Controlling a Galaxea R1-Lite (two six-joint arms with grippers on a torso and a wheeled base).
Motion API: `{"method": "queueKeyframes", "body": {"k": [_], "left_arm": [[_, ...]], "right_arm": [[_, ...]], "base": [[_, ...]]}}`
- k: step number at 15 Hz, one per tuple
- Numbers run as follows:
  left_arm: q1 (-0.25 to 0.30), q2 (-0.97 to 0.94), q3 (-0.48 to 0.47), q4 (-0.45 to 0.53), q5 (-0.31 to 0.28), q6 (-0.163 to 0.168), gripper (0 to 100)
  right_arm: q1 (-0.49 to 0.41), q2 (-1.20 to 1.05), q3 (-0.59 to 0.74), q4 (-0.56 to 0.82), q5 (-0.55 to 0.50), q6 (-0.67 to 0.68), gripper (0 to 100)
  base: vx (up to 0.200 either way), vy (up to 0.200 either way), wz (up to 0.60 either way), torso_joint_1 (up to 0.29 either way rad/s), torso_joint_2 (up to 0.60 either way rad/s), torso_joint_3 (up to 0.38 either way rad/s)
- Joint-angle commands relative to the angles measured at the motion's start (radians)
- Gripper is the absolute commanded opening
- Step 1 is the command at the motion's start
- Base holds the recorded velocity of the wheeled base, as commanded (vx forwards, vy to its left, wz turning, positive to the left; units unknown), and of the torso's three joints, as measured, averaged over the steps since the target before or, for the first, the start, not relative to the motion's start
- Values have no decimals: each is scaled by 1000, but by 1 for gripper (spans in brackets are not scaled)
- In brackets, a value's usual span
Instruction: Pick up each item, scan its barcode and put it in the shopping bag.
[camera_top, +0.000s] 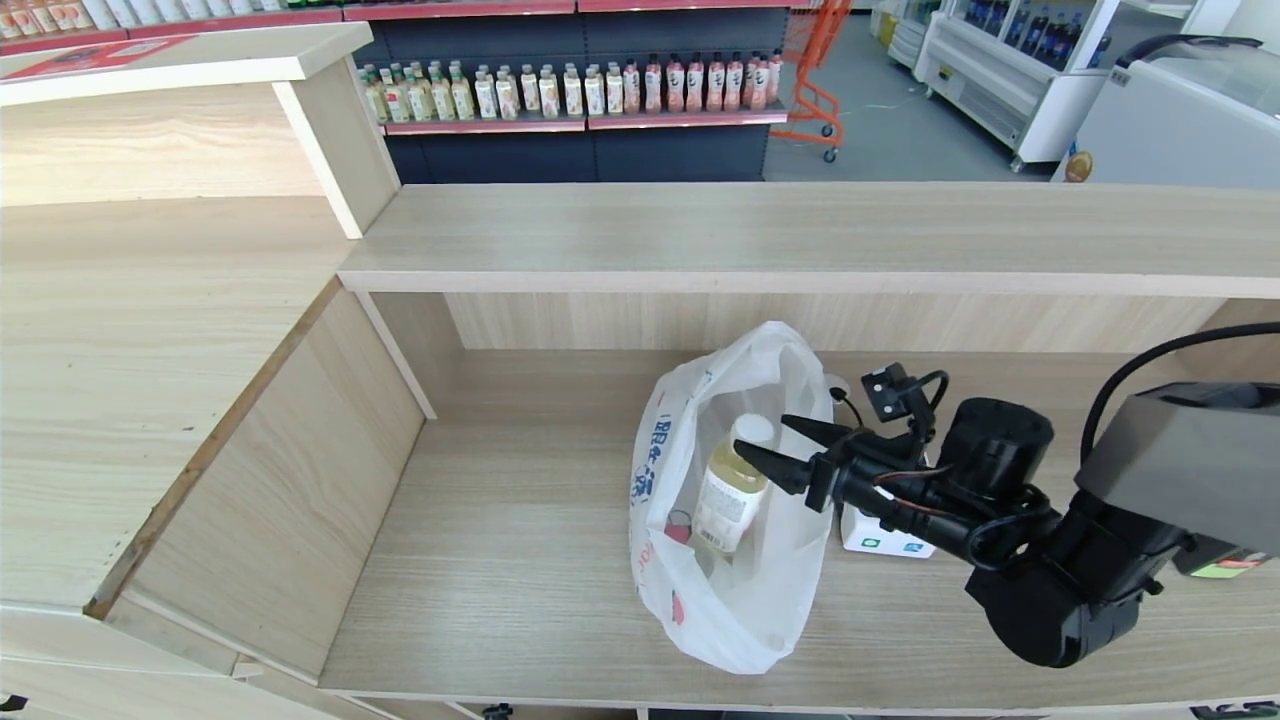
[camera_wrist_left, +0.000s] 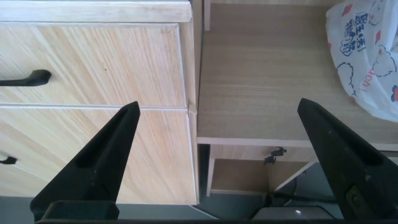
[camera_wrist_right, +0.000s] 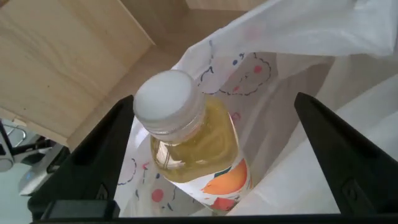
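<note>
A white plastic shopping bag (camera_top: 740, 600) stands open on the lower wooden counter (camera_top: 520, 580). Inside it leans a bottle of yellow drink (camera_top: 732, 488) with a white cap (camera_wrist_right: 165, 93). My right gripper (camera_top: 785, 445) hovers open just to the right of the bottle's cap, at the bag's mouth, holding nothing. In the right wrist view the bottle (camera_wrist_right: 193, 146) sits between the spread fingers (camera_wrist_right: 93, 162) but below them. A white box (camera_top: 880, 535) lies on the counter behind the right arm. My left gripper (camera_wrist_left: 217, 155) is open in front of the counter, well left of the bag (camera_wrist_left: 367, 56).
A raised wooden ledge (camera_top: 800, 235) runs behind the counter, and a side wall (camera_top: 290, 490) closes it on the left. Drawers with black handles (camera_wrist_left: 25, 78) sit below the counter's left part. Store shelves with bottles (camera_top: 570, 90) stand far behind.
</note>
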Motion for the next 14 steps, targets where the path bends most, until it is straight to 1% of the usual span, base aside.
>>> {"method": "queueKeyframes", "body": {"k": [1,3,4,5,6,7,8,9,10,11,14], "left_arm": [[0,2,0,0,0,0,100],[0,2,0,0,0,0,100],[0,2,0,0,0,0,100],[0,2,0,0,0,0,100],[0,2,0,0,0,0,100],[0,2,0,0,0,0,100],[0,2,0,0,0,0,100],[0,2,0,0,0,0,100],[0,2,0,0,0,0,100],[0,2,0,0,0,0,100],[0,2,0,0,0,0,100]], "right_arm": [[-27,-161,120,1,-1,53,100],[-61,-330,292,11,-3,91,100],[-76,-399,307,69,-30,85,100],[-98,-462,304,152,-101,70,100],[-119,-546,303,294,-211,-2,100],[-138,-620,301,396,-250,-30,100],[-168,-683,300,488,-254,-29,100],[-191,-727,306,541,-254,-10,100],[-214,-778,333,577,-257,27,100],[-236,-816,367,584,-266,51,100],[-331,-888,458,592,-274,76,100]], "base": [[0,0,0,0,0,0],[0,0,0,0,0,0],[0,0,0,0,0,0],[0,0,0,0,0,0],[0,0,0,0,0,0],[0,0,0,0,0,0],[0,0,0,0,0,0],[0,0,0,0,0,0],[0,0,0,0,0,0],[0,0,0,0,0,0],[0,0,0,0,0,0]]}}
